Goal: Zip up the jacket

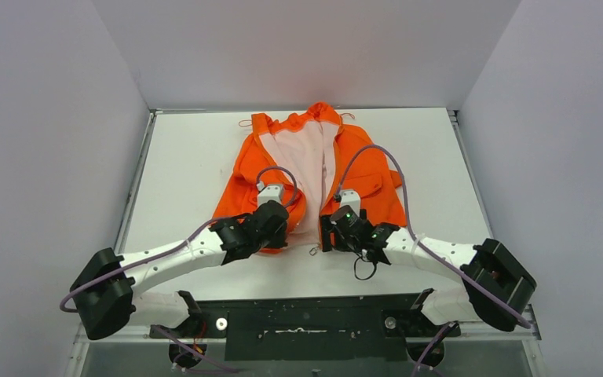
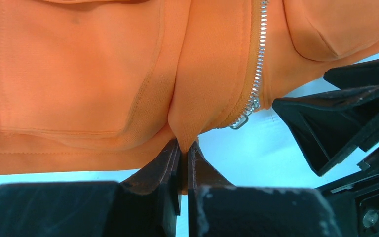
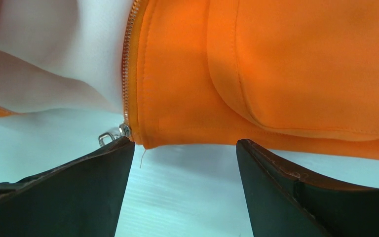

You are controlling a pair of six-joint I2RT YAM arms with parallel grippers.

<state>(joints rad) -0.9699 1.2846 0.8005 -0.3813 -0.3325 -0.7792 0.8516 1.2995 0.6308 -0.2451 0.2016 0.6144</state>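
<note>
The orange jacket (image 1: 314, 165) lies open on the white table, with its pale lining (image 1: 310, 153) showing down the middle. My left gripper (image 1: 277, 229) is at the left panel's bottom hem. In the left wrist view it (image 2: 184, 148) is shut on a pinched fold of orange fabric (image 2: 197, 98), just left of the metal zipper teeth (image 2: 257, 54) and slider (image 2: 244, 118). My right gripper (image 1: 331, 236) is at the right panel's bottom hem. In the right wrist view it (image 3: 185, 148) is open and empty, just short of the hem (image 3: 187, 133). The zipper slider (image 3: 112, 134) is by its left fingertip (image 3: 123, 148).
The white table (image 1: 188, 157) is boxed in by grey walls on three sides. Purple cables (image 1: 377, 153) loop over the jacket from both wrists. The right gripper's black fingers (image 2: 335, 123) show close by in the left wrist view. The arm bases stand at the near edge.
</note>
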